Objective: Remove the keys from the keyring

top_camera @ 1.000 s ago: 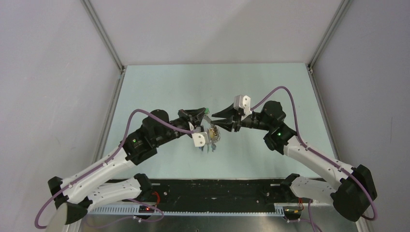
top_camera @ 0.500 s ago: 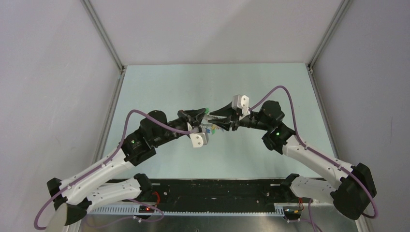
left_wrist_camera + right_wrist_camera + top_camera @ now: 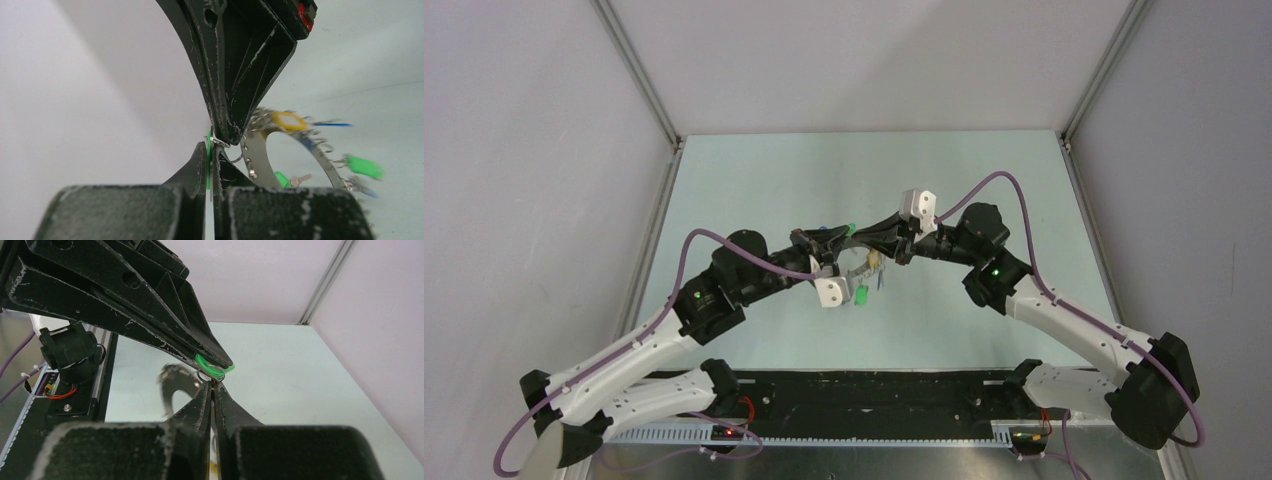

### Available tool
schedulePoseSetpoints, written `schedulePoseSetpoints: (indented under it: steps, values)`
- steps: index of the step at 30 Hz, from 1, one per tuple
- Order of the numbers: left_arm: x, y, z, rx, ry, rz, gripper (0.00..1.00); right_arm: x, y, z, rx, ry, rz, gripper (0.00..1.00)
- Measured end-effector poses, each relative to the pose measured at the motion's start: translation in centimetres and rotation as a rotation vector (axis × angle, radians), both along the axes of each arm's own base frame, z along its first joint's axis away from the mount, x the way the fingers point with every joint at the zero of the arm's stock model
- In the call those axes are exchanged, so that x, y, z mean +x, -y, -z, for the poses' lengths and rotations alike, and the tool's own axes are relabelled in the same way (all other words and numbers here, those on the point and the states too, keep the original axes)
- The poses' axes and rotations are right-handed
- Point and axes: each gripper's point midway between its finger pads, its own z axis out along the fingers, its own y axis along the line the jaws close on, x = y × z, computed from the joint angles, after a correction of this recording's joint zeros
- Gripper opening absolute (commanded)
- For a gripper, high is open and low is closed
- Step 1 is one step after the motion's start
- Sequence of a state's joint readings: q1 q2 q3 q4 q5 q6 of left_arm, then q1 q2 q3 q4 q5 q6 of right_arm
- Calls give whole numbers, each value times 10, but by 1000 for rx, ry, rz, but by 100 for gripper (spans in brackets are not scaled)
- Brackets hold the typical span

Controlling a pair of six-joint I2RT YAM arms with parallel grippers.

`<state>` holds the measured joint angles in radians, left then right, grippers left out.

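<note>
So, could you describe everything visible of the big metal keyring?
The keyring is a flat, grey, shiny metal band with a wide hole, blurred here. It seems to hang in the air above the table. Small keys and yellow, green and blue tags fringe its rim. The left pincer grips one green tag beside it; nothing clearly touches the band.

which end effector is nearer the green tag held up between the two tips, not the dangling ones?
Left. The left end effector is shut on that green tag, pinching it at the tips. The right end effector is shut right beside it, close but not on the tag.
</note>
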<state>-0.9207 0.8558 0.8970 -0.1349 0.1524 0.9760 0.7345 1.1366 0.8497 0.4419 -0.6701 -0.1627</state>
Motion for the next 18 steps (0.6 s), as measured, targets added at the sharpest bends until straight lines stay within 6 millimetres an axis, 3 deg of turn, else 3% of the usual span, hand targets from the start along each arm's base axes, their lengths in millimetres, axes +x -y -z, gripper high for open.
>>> schedulePoseSetpoints:
  steps: [18]
  values:
    - [3,-2,5,-5,-2,-21,0,7,6,-1,-2,-55,67,0]
